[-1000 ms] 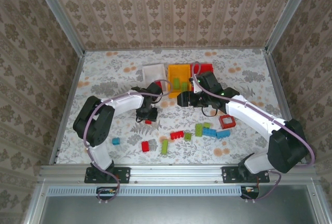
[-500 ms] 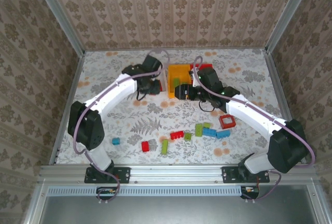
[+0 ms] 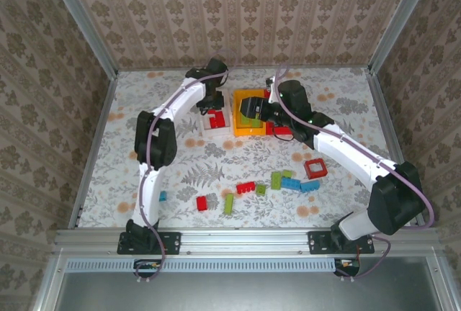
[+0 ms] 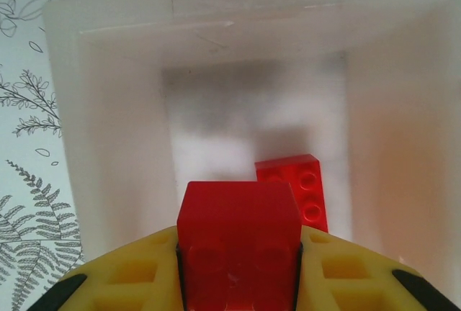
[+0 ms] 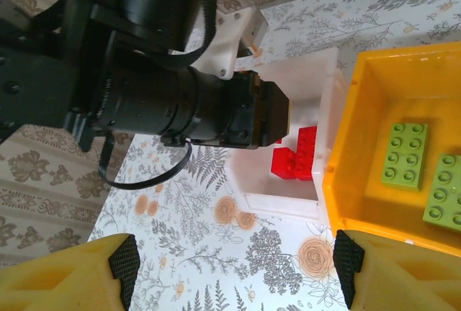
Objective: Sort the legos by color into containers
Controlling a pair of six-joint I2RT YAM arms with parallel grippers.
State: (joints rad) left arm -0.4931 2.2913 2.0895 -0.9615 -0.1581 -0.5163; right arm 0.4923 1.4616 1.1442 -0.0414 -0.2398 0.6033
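Red brick (image 4: 238,232) pinched btw left gripper (image 4: 238,278) jaws: centre over white bin (image 4: 108,109), release short of red lego (image 4: 299,188) ahead of tips; right gripper (image 5: 234,271) jaws spread, empty.

The white rectangular plastic bin (image 4: 115,145) frames a red studded brick (image 4: 238,232); the left gripper's fingers (image 4: 155,253) are yellow. 2 lime-green studded bricks (image 5: 405,154) show against the orange-yellow plastic bin (image 5: 344,167). The white table cover (image 5: 216,253) carries grey ferns and orange blossoms. The beige wallpaper (image 3: 252,16) has brown damask stripes.

Beige damask-wallpaper walls (image 3: 238,16) on three sides; floral-print tabletop (image 3: 346,88); aluminium frame rails (image 3: 238,239); even light.
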